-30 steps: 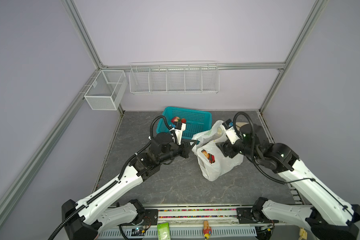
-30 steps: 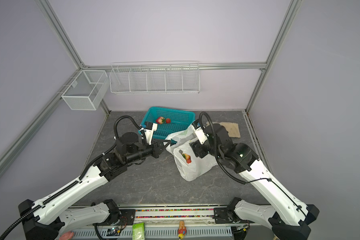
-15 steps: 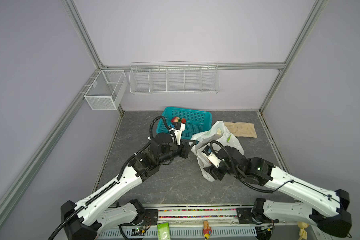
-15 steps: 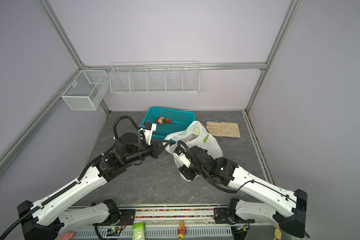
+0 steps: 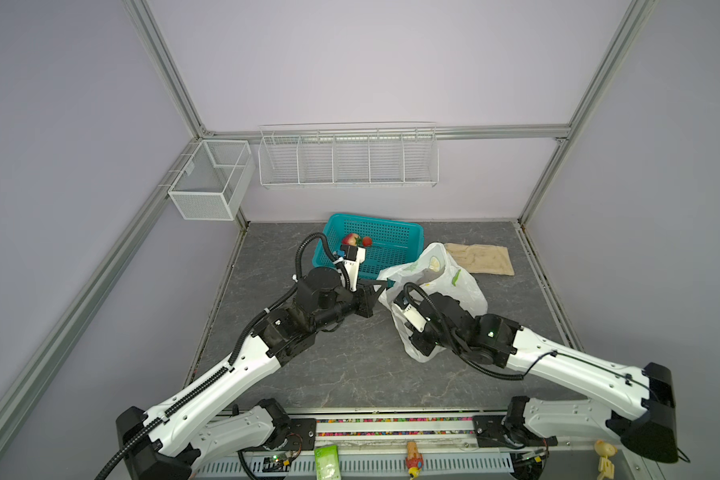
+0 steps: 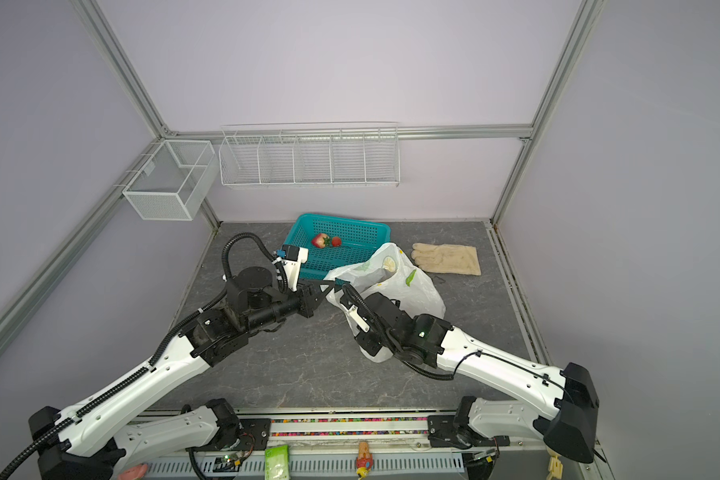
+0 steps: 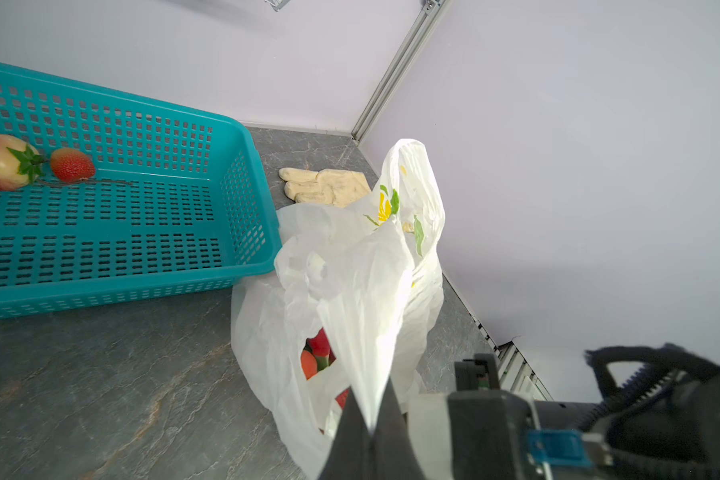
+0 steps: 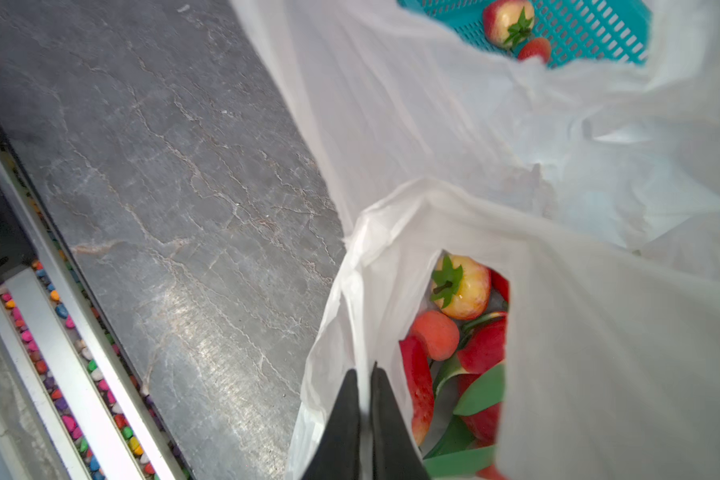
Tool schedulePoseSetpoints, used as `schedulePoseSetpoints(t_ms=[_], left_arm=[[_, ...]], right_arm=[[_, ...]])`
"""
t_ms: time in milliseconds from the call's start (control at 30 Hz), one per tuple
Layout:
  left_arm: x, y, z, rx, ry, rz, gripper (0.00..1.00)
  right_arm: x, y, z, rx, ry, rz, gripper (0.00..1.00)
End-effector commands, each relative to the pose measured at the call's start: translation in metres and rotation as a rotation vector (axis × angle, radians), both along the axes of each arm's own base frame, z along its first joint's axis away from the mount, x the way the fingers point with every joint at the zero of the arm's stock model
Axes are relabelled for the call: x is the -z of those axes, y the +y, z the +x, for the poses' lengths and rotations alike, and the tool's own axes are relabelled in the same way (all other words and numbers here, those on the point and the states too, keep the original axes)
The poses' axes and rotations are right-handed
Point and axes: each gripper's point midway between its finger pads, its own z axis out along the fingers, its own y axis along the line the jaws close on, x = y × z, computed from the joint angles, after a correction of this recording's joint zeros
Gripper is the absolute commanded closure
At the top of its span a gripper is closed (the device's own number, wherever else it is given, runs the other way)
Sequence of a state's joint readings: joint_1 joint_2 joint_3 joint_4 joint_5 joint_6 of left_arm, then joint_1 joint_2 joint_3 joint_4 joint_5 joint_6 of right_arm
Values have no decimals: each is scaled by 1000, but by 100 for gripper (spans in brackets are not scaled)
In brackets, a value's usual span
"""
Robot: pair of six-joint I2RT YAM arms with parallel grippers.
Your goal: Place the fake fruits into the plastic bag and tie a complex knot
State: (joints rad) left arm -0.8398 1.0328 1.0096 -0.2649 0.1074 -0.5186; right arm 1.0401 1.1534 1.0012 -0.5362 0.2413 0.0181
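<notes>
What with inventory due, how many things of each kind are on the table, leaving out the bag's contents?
Teal basket: 1
Fake fruits in the basket: 2
Plastic bag: 1
Beige glove: 1
Total: 5

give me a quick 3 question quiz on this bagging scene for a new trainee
1. True or false: the left gripper and the right gripper are each shut on the plastic bag.
2. How many fake fruits lie in the teal basket? A) none B) two C) five
3. In a few words: what lies flat on the table beyond the bag, to the right of the basket in both top views?

Key: 1 true; 2 B; 3 a beige glove.
</notes>
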Motion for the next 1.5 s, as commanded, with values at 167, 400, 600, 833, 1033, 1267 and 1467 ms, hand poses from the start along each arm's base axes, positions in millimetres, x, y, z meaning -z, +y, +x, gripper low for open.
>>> schedulePoseSetpoints(t_ms=[167,400,600,833,1033,1267,1467], left_arm=[[-54,33,3,-97,-98,-48,100],[-101,70,9,-213,-175,-33,100],[-130,90,25,-263,-206,-64,100],[-144,103,34,-297,-234,-33,100],[-139,98,17,-213,-225,-7,100],[-132,97,19,-198,-239,52,100],[-122,67,42,-116,-241,63,100]], right_arm=[[-139,-32,-9,-12,-138,376,93],[-221,-90,4,156,-327,480,94],[-254,-116,23,290,-412,502,94],[-256,-82,22,152,-354,561,94],[-257,-73,3,61,-301,620,94],[-264,-70,-32,-71,-249,708,94],[-260,-79,-26,-6,-265,695,94]])
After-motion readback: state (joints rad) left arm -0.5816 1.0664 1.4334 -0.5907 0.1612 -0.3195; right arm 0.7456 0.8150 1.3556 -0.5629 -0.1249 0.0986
